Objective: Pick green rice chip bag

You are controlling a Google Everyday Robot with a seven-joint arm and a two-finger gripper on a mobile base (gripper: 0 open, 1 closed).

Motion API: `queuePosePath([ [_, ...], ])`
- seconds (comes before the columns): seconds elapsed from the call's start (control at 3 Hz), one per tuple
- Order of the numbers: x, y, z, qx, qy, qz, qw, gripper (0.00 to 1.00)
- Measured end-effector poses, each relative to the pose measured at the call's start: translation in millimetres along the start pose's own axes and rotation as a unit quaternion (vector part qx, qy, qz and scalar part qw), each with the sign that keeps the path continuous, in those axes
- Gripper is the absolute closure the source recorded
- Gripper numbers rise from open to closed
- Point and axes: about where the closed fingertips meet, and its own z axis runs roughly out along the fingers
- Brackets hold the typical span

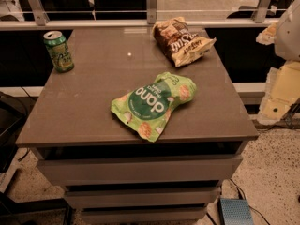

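Observation:
The green rice chip bag [154,104] lies flat on the brown table [79,102], right of centre and near the front edge. It is light green with a dark green circle, white lettering and pictured round chips. My gripper [280,92] shows as pale cream parts at the right edge of the view. It is beyond the table's right side, well apart from the bag, and holds nothing that I can see.
A brown-and-white chip bag [182,40] lies at the table's back right. A small green soda can [58,51] stands upright at the back left. A railing [150,22] runs behind the table. A blue box [234,212] sits on the floor at the front right.

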Motion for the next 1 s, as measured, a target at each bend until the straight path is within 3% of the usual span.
queuePosePath([
  [0.33, 0, 0, 0, 0.0, 0.0, 0.0, 1.0, 0.0],
  [0.67, -11, 4, 4, -0.005, -0.024, -0.014, 0.9996, 0.0],
  [1.0, -45, 15, 27, -0.015, -0.075, -0.065, 0.995, 0.0],
])
